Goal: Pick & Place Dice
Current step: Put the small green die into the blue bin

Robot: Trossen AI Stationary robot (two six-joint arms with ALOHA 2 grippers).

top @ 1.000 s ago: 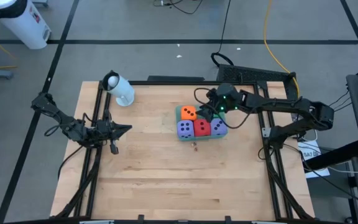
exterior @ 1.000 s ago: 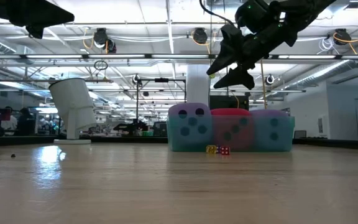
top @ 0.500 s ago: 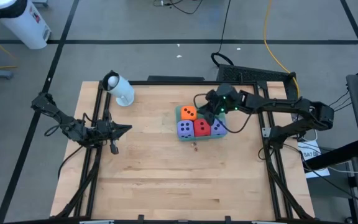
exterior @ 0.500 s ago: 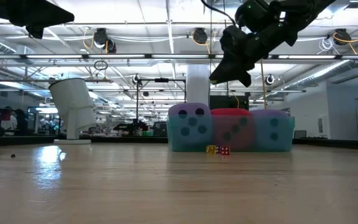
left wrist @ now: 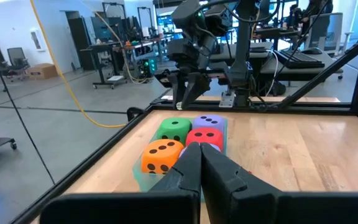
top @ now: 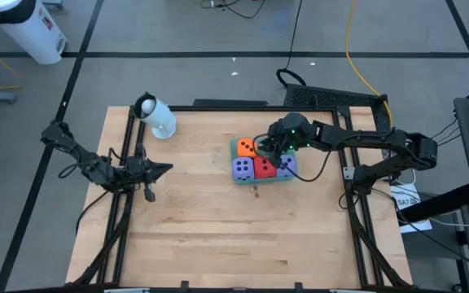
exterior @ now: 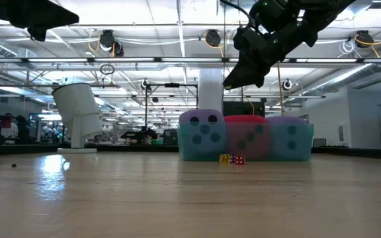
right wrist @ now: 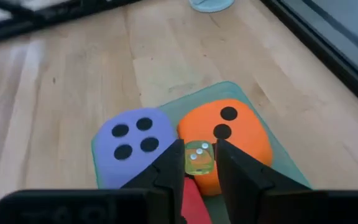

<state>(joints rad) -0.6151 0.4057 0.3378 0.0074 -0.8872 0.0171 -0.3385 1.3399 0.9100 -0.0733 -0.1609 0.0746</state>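
Note:
Soft foam dice sit packed in a shallow teal tray on the table: orange, purple, red and a second purple. The green one shows only in the left wrist view. My right gripper hovers above the orange foam die, shut on a tiny clear yellow-green die. Two more tiny dice, yellow and red, lie on the table before the tray. My left gripper waits shut near the table's left edge. My right gripper pinches the tiny yellow-green die between its two fingers, near their free ends. The fingers slant down from the table's right and far side. The die is lifted clear, well above the foam dice in the tray.
A white cylinder on a stand leans at the table's far left corner. A black frame borders the table's sides. Bare wood spreads over the near half of the table.
My right gripper has stayed nearly in place above the foam dice, turning a little. The foam dice and the tiny dice on the table have stayed put.

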